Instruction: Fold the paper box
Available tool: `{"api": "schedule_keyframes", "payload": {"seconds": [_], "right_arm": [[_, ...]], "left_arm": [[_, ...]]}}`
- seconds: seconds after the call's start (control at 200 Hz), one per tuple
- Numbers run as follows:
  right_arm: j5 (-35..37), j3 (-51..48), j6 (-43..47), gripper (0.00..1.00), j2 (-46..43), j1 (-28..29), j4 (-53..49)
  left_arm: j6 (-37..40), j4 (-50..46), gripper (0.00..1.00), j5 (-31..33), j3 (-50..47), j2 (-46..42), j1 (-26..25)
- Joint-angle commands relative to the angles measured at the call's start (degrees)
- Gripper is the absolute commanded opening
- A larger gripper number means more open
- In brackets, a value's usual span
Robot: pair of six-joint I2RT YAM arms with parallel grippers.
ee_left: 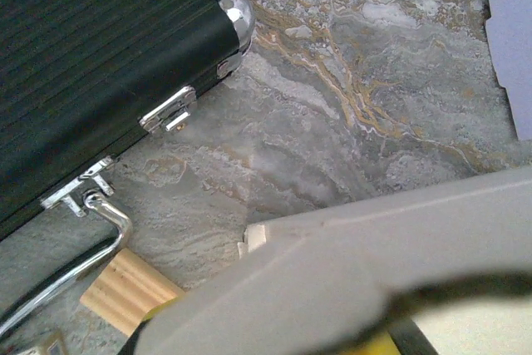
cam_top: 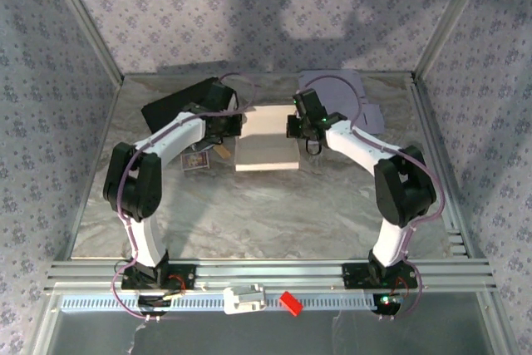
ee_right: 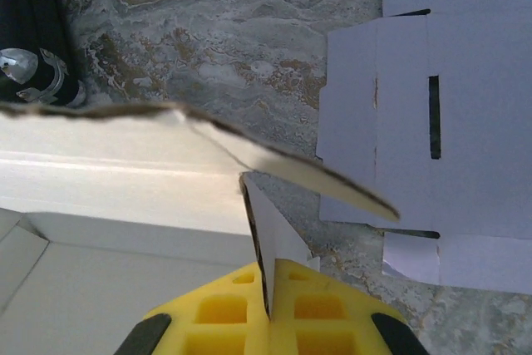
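Pinching a corner flap of the paper box [cam_top: 266, 145] between its yellow fingers [ee_right: 216, 313], the right gripper [ee_right: 266, 293] is clamping shut on the thin card. It is holding the flap upright, apparently so that the right wall can be set square. The box is sitting half formed in the middle of the marbled table [cam_top: 274, 214], with its tray opening toward the near side and its far panel standing.

The left gripper [cam_top: 226, 127] is meeting the box's left edge. Its jaws are closed and are probably nipping the left wall, though the wrist view is blurring there behind the card. Holding both sides at once is likely stopping the light box from sliding while a fold is being made.

A black case [ee_left: 91, 64] with metal latches is lying at the far left, with a wooden block [ee_left: 125, 290] just beside its handle. A flat lavender blank [ee_right: 449, 122] is lying at the far right, apart from the box. A small printed card [cam_top: 197, 160] is lying near the box's left side, but its print is too small for reading, and nothing else written is coming through legibly.
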State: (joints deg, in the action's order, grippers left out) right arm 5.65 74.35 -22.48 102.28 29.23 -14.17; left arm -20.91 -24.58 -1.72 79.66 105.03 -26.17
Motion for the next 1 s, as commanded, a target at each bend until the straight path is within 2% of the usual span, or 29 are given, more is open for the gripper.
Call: {"api": "schedule_keyframes", "payload": {"seconds": [0.0,0.125,0.35,0.535,0.71,0.904,0.994], "right_arm": [[-0.7,-3.9,0.5,0.0,-3.0,2.0,6.9],[-0.7,-5.5,0.2,0.0,-4.0,2.3,7.8],[-0.6,-9.3,1.1,0.0,-5.9,2.5,6.3],[-0.8,-7.6,-0.9,0.0,-7.0,2.5,-0.8],[-3.7,-8.6,-5.5,0.28,-9.8,2.5,-5.0],[-5.9,-11.0,-12.9,0.46,-14.8,2.5,-6.7],[-6.5,-11.7,-16.9,0.51,-17.0,2.5,-7.8]], "left_arm": [[-0.9,9.0,0.0,-4.7,-5.3,-3.8,-0.8],[-1.6,13.7,0.0,-5.3,-9.4,-6.0,-1.1],[-0.2,13.4,0.0,-5.6,-12.4,-8.7,-2.1],[2.2,11.9,0.0,-2.6,-14.9,-9.4,-3.7],[3.6,11.1,0.0,3.0,-17.0,-10.3,-6.5],[4.2,10.7,0.0,6.6,-18.0,-10.3,-8.5],[4.2,10.9,0.0,7.8,-18.3,-10.4,-9.3]]}}
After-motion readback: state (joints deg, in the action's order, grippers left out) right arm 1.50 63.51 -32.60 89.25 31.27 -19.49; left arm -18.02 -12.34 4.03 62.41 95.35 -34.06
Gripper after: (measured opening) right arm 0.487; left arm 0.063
